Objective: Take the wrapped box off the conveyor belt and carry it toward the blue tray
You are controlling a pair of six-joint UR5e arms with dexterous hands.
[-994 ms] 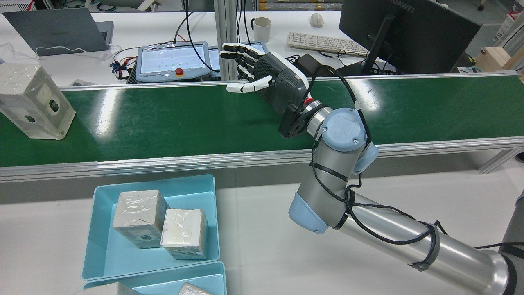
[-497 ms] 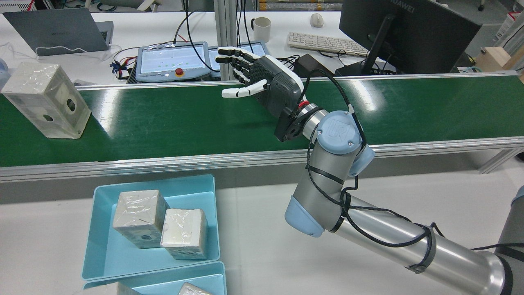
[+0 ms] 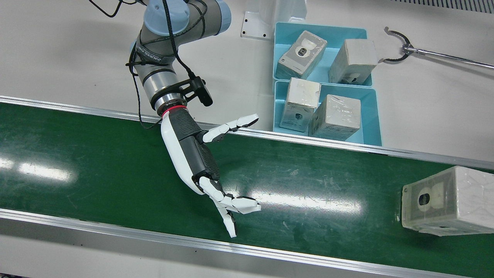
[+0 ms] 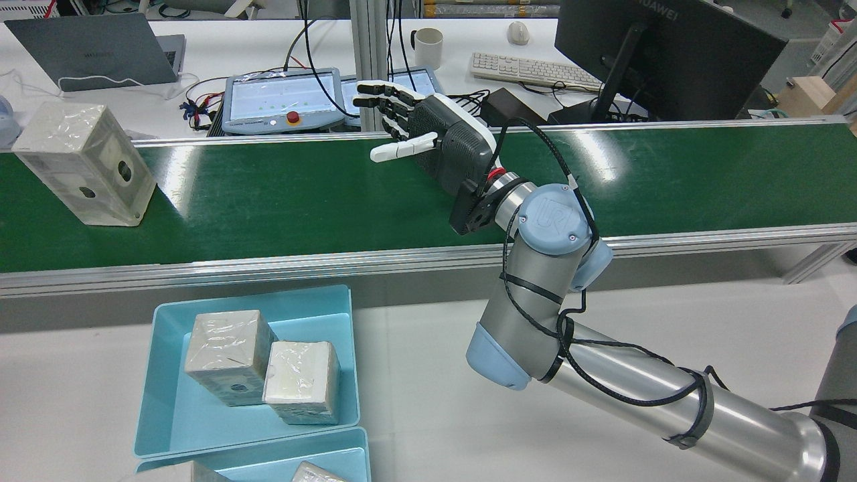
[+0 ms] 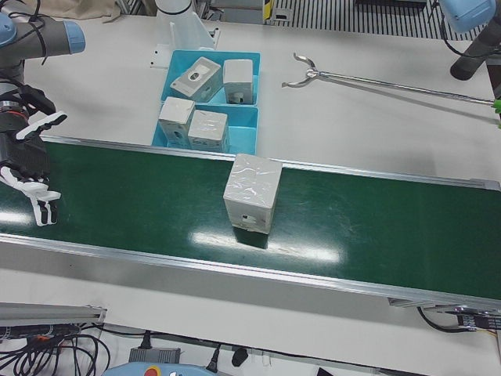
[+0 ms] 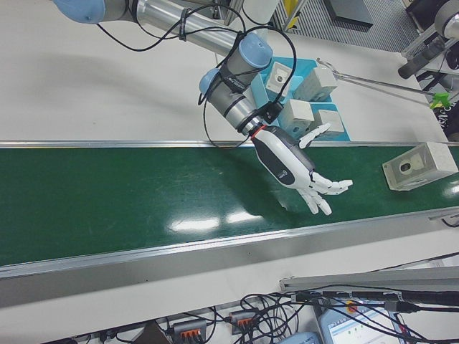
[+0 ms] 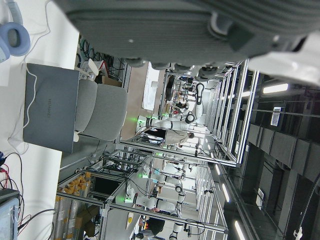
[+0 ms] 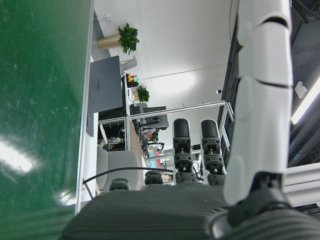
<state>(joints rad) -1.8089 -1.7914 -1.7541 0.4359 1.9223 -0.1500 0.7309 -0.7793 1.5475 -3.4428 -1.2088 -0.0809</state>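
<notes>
The wrapped box (image 4: pixel 84 164) stands on the green conveyor belt (image 4: pixel 301 201), far to the left in the rear view; it also shows in the front view (image 3: pixel 449 200) and the left-front view (image 5: pixel 252 190). My right hand (image 4: pixel 428 137) is open and empty, fingers spread, above the middle of the belt (image 3: pixel 200 166), well apart from the box. The blue tray (image 4: pixel 348 348) sits on the white table beside the belt and holds two wrapped boxes (image 4: pixel 261 365). Only part of my left hand (image 7: pixel 200 30) shows, in its own view.
A second blue tray (image 3: pixel 283 34) with two boxes lies beside the first. A long metal grabber tool (image 3: pixel 397 46) lies on the table near the trays. A teach pendant (image 4: pixel 281 100), a laptop and a monitor stand behind the belt.
The wrapped box has travelled along the belt toward my right hand. The right hand has shifted slightly left over the belt and stayed open.
</notes>
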